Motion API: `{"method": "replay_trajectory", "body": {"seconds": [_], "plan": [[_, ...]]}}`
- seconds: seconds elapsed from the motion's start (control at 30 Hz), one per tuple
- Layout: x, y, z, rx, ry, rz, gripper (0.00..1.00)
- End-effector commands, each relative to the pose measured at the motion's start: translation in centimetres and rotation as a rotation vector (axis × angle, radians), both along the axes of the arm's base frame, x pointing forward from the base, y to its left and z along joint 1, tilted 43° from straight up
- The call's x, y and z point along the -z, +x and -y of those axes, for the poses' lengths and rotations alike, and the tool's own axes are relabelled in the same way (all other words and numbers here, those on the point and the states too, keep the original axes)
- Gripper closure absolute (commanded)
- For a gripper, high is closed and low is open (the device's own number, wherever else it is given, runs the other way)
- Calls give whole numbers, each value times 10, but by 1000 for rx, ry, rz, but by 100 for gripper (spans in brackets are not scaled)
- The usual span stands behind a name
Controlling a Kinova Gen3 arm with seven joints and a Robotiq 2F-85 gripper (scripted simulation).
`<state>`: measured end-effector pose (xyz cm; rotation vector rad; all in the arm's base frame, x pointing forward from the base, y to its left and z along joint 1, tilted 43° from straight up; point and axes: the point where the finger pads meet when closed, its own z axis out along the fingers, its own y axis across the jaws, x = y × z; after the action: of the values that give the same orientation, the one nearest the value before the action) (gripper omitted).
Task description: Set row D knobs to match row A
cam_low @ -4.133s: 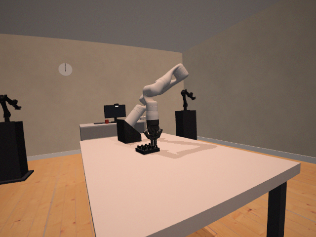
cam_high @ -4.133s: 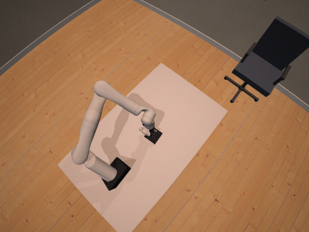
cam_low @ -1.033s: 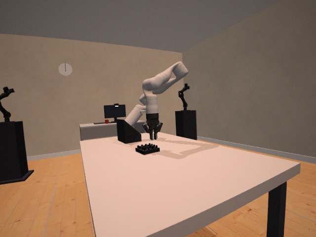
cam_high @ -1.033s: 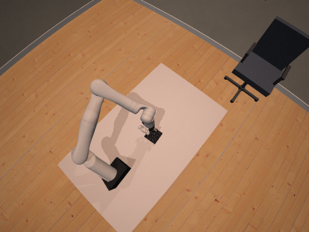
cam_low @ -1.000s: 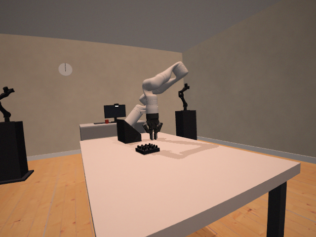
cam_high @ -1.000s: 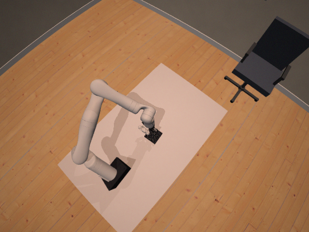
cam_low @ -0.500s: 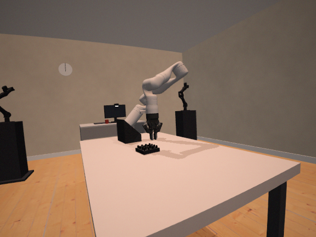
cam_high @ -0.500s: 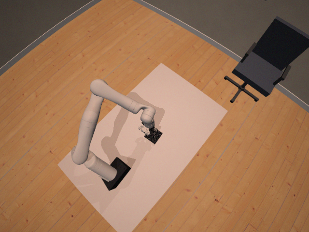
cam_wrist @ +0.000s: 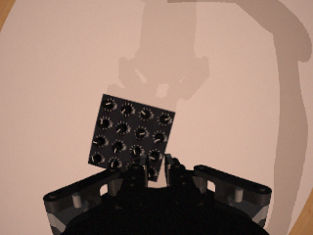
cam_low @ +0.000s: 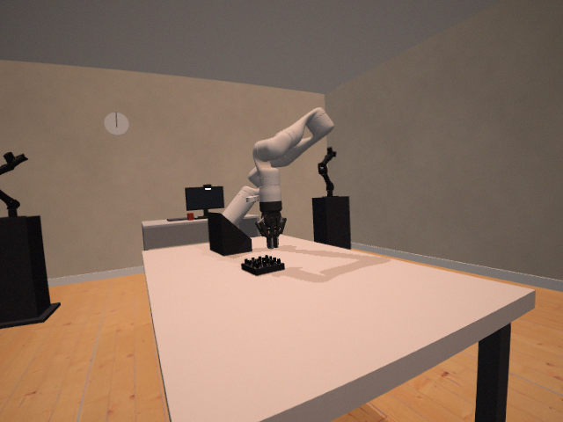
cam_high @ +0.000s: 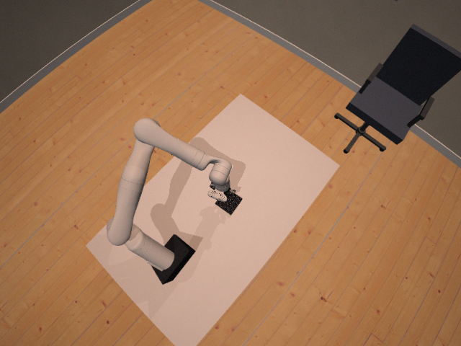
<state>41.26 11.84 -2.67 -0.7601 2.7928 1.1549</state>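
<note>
Wrist view: black knob box (cam_high: 233,205) (cam_low: 257,271) (cam_wrist: 113,133), tilted in frame, white-lined knobs.

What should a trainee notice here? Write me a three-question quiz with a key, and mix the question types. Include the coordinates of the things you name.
1. Multiple choice: In the exterior view, where are the tips of the gripper (cam_high: 225,190) (cam_low: 273,245) (cam_wrist: 159,162)?
A) pressed on the table top
B) raised, clear of the knob box (cam_high: 230,205) (cam_low: 258,269) (cam_wrist: 134,120)
C) inside the red cup

2. True or false: The gripper has a knob clamped between its fingers.

3. Short answer: How many knobs stand along the box edge farthest from the gripper in the wrist view?

Key: 1. B; 2. False; 3. Four
</note>
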Motion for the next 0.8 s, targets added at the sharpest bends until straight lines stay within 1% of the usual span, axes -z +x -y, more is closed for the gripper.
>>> {"method": "replay_trajectory", "body": {"seconds": [0.0, 0.17, 0.23, 0.73, 0.77], "plan": [[-2, 1, 3, -34, 10, 41, 81], [-3, -2, 5, -149, 35, 147, 81], [-3, -2, 5, -149, 35, 147, 81], [-8, -9, 12, -544, 120, 513, 81], [-8, -9, 12, -544, 120, 513, 81]]}}
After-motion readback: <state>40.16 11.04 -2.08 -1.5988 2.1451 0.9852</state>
